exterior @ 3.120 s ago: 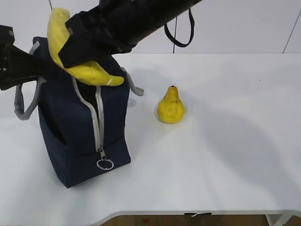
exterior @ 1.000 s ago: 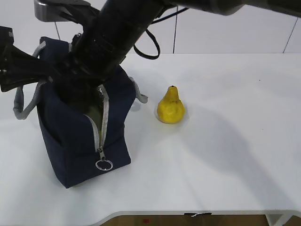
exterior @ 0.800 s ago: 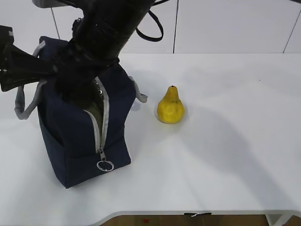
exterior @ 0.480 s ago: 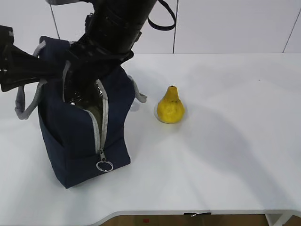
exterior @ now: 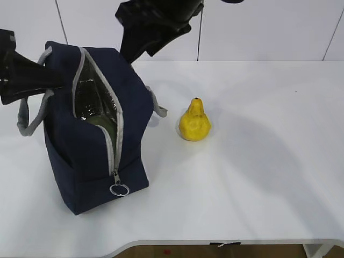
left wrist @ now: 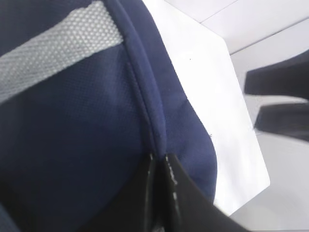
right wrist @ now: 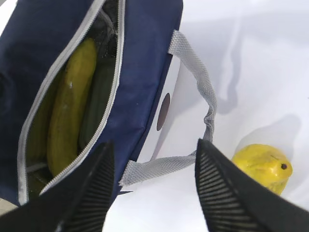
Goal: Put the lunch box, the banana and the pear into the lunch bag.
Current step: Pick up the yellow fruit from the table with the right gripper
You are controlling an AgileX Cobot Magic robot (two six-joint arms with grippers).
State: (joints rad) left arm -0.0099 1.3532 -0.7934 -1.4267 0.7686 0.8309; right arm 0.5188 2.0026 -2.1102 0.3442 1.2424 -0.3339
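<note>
Right claw (right wrist: 153, 193) has risen empty and open from bag (exterior: 91, 156), banana (right wrist: 70, 108) inside; left claw (left wrist: 159, 164) pinches bag's edge.

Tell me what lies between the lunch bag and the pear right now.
In the exterior view, only bare white table separates the lunch bag and the pear, apart from the bag's grey handle hanging toward it.
</note>
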